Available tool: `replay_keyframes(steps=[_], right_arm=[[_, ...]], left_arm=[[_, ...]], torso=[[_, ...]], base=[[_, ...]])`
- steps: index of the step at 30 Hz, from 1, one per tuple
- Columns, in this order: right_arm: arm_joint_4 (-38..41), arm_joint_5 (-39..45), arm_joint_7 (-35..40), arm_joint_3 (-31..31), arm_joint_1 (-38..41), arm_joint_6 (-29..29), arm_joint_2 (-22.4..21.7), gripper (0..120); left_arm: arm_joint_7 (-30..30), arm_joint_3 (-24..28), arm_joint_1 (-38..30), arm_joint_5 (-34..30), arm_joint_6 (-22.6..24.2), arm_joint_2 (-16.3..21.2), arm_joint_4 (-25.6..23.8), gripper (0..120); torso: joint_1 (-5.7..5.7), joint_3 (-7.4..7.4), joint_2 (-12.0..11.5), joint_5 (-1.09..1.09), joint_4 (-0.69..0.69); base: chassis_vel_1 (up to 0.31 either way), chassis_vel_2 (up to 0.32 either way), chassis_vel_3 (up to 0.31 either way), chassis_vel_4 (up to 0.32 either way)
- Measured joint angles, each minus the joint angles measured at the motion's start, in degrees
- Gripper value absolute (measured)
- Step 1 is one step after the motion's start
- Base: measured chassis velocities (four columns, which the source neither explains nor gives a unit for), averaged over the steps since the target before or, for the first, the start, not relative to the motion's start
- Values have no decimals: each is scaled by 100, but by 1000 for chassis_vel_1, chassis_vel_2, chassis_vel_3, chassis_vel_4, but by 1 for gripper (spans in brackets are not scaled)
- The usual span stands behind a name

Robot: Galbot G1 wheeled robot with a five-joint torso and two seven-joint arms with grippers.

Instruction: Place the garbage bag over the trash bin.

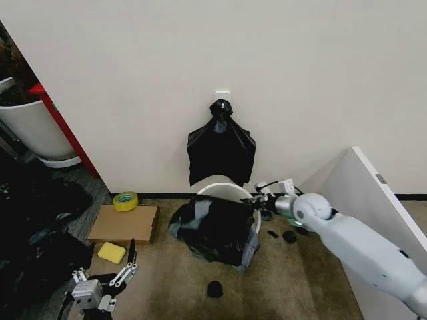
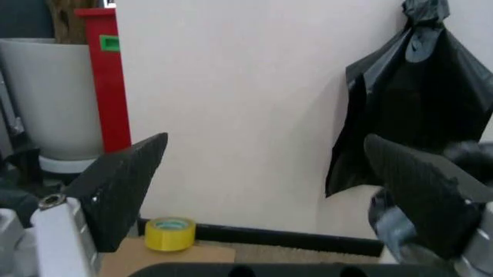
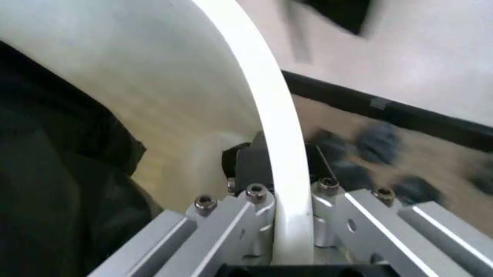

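Nearest the head camera, at the lower left, the left gripper (image 1: 127,265) is held high over the carpet (image 1: 173,293) with its dark fingers (image 2: 123,184) spread wide and nothing between them. Just beyond it a yellow sponge (image 1: 111,252), a flat cardboard sheet (image 1: 123,223) and a roll of yellow tape (image 1: 125,201) are seen near the wall (image 1: 200,53). Against the foot of the wall the trash bin (image 1: 223,190) is seen, with the garbage bag (image 1: 213,230) draped over its front side and spilling down onto the carpet; the back of the white rim is left bare. A second black bag (image 1: 221,150), knotted at the top, is hung on the wall directly above the bin. The right arm is reached across from the lower right, and the right gripper (image 1: 257,199) is clamped on the bin's rim (image 3: 266,115) at its right side, one finger inside the wall and one outside, as is shown by the right wrist view. The step appears to be the moving of the bin by its rim. It would be done well if the rim were kept firmly pinched and level, so that the bin comes along with the gripper and the bag stays on it. Small black scraps (image 1: 289,236) are scattered on the carpet beside the bin.
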Motion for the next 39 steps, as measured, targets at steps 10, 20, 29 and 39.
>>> replay_keyframes(steps=[10, 20, 29, 39], right_arm=[[1125, 894, 2708, 1144, -1258, -352, 458, 0], [2023, 839, 5271, 851, -1789, 402, 1793, 0], [1698, 457, 5685, 708, -1909, 797, 2326, 0], [1437, 182, 5882, 641, -2113, 927, 2912, 0]], left_arm=[[-6, 94, -168, -37, 89, 119, -12, 100], [-53, 104, -166, -78, 73, 185, -14, 100], [-88, 87, -110, -81, 48, 196, 6, 100], [-87, 141, -143, -54, 105, 187, 10, 100]], torso=[[0, 0, 0, 0, 2], [0, 0, 0, -1, 5], [0, 0, 0, -1, 4], [0, 0, -1, -1, 4]], base=[[0, 0, 0, 0], [0, 0, 0, 0], [0, 0, 0, 0], [0, 0, 0, 0]])
